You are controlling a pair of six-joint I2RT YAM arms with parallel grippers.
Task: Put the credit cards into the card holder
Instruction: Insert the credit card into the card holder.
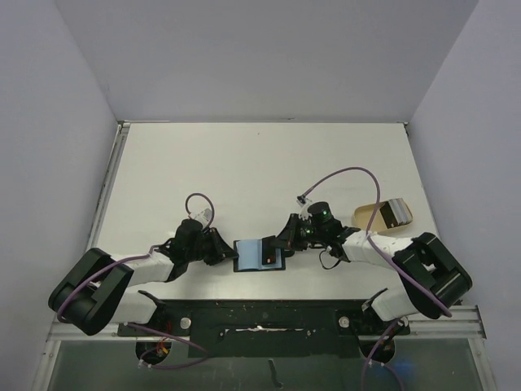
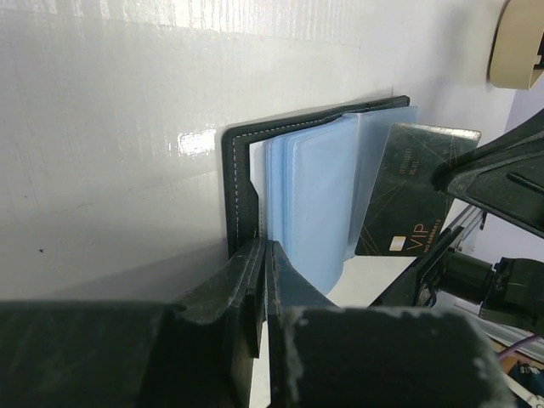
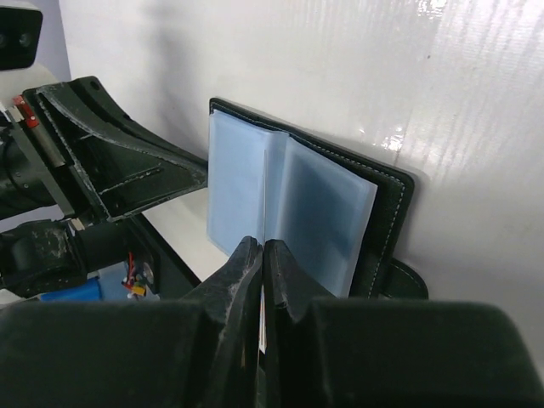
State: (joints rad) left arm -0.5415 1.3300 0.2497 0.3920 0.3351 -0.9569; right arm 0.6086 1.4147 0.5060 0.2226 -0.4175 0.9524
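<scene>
The card holder (image 1: pixel 247 255) lies open on the table with its pale blue sleeves up; it also shows in the left wrist view (image 2: pixel 316 183) and the right wrist view (image 3: pixel 323 212). My left gripper (image 1: pixel 225 252) (image 2: pixel 265 246) is shut on the holder's black left cover edge (image 2: pixel 240 208). My right gripper (image 1: pixel 286 243) (image 3: pixel 263 245) is shut on a dark credit card marked VIP (image 2: pixel 410 194) and holds it on edge, tilted, at the sleeves over the holder's right half. In the right wrist view the card shows only as a thin sliver between the fingers. Another grey card (image 1: pixel 398 212) lies in the tray.
A tan shallow tray (image 1: pixel 368 216) stands beyond my right forearm; its corner shows in the left wrist view (image 2: pixel 516 47). The table's near edge and the black base rail (image 1: pixel 260 314) run just in front of the holder.
</scene>
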